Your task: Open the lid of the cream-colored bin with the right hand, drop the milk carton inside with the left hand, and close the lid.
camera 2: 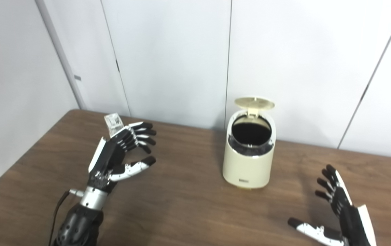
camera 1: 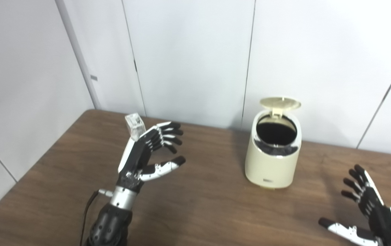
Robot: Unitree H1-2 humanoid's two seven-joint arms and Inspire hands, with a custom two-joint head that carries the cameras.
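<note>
A: Room between things?
B: Plenty. The cream-colored bin [camera 1: 272, 153] stands near the wooden table's [camera 1: 198, 208] back edge, lid [camera 1: 280, 103] tipped up, well apart from both hands.
A: Hands?
B: Left hand [camera 1: 147, 150] raised, fingers partly open, empty; the milk carton [camera 1: 135, 127] shows just behind it. Right hand [camera 1: 369, 205] splayed, empty, near the front right. White wall panels [camera 1: 188, 58] behind.

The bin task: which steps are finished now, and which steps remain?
Done: the bin has its lid up. In hand: nothing is gripped; the left hand is partly open beside the carton. The right hand is open, away from the bin. Left: grasp the carton, drop it in, close the lid.
</note>
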